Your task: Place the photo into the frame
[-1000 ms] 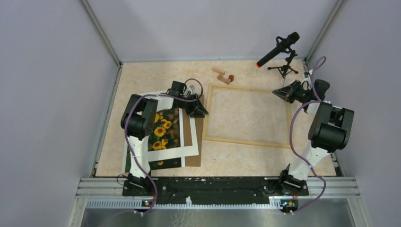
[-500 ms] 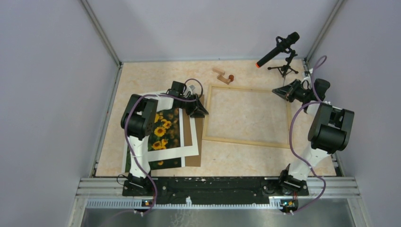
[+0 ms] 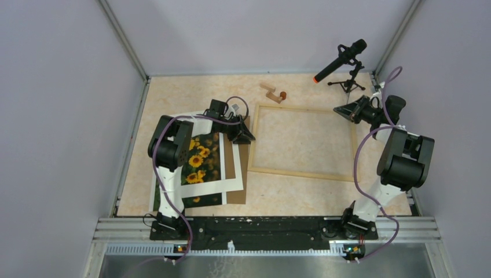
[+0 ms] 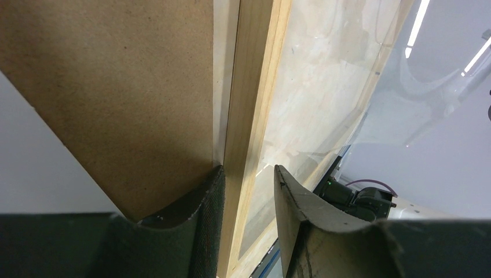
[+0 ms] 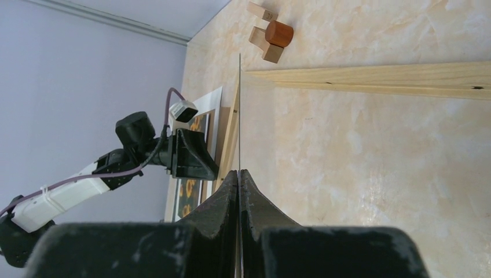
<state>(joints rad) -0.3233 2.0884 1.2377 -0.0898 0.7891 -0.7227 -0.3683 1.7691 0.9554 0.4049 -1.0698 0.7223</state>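
The frame [image 3: 301, 172] of pale wood lies flat at mid-table. My left gripper [image 3: 246, 138] stands open astride its left rail [image 4: 255, 87]: the left pad touches the rail, while a gap shows at the right finger. At the frame's far right corner, my right gripper [image 3: 341, 112] is shut on a thin clear pane [image 5: 239, 116], which I see edge-on between its jaws [image 5: 238, 172]. The pane [image 4: 370, 87] slants over the frame opening. The sunflower photo [image 3: 200, 159] lies left of the frame, partly under a white mat [image 3: 231, 185] and my left arm.
A brown backing board [image 3: 234, 159] lies beside the frame's left rail, and it also shows in the left wrist view [image 4: 116, 75]. Small wooden blocks [image 3: 272, 92] sit beyond the frame. A microphone on a tripod [image 3: 341, 61] stands at the far right corner. Walls enclose the table.
My right arm has shifted slightly toward the far right, still shut on the pane. The left arm and the frame have not moved.
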